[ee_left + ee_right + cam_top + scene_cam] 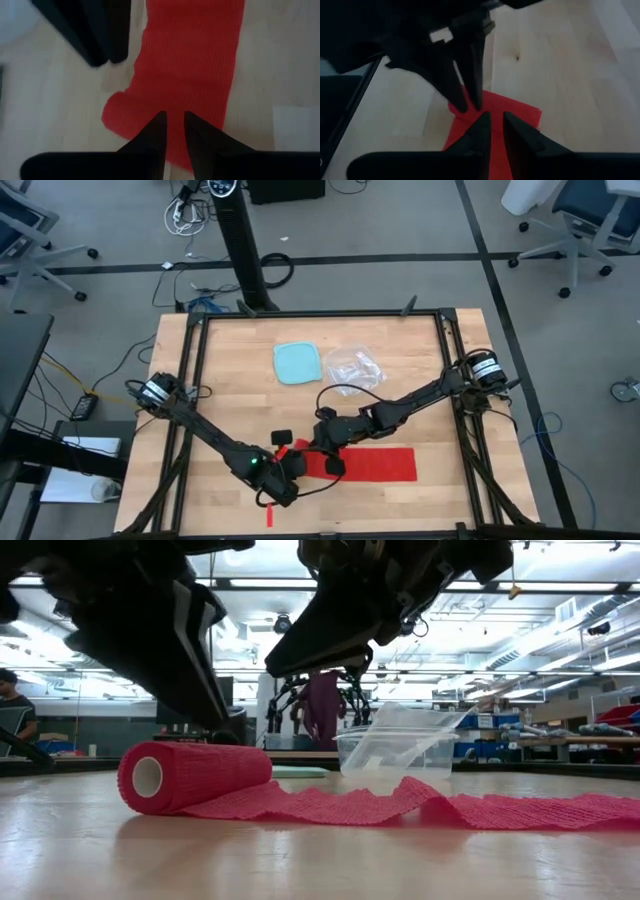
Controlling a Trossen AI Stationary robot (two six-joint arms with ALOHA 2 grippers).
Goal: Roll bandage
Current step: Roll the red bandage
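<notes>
Bandage (pixel 372 463) lies on the wooden surface (pixel 230 375), near the front edge, middle to right. One end is rolled into a short red roll (pixel 190 776); the rest runs flat toward the right side as a long strip, with a raised fold partway along in the low view. The roll lies on its side, open core facing the low camera.

Left tool (pixel 173 131) sits over the roll end. Fingers nearly together, narrow gap, tips pointing down at the rolled part. Cannot tell if the tips touch or pinch the fabric; nothing seen clamped between them. Left arm reaches in from the left rear corner to the front centre.

Right tool (pixel 494 129) is just beside the left one, also over the roll end, from the opposite side. Fingers narrow, small gap, tips over the red fabric (pixel 512 110). Cannot tell contact. Right arm crosses in from the right rear side. In the right wrist view the left tool's fingers (pixel 461 75) point down at the same red patch, close to the right tips.

Light-blue container (pixel 298 363) on the surface toward the back, centre. Clear plastic bag (pixel 356 367) just beside it on the right. Both well apart from the bandage. Low view shows a clear tub (pixel 400 745) behind the strip.

A person (pixel 12 700) shows at the far left of the room behind the surface.
</notes>
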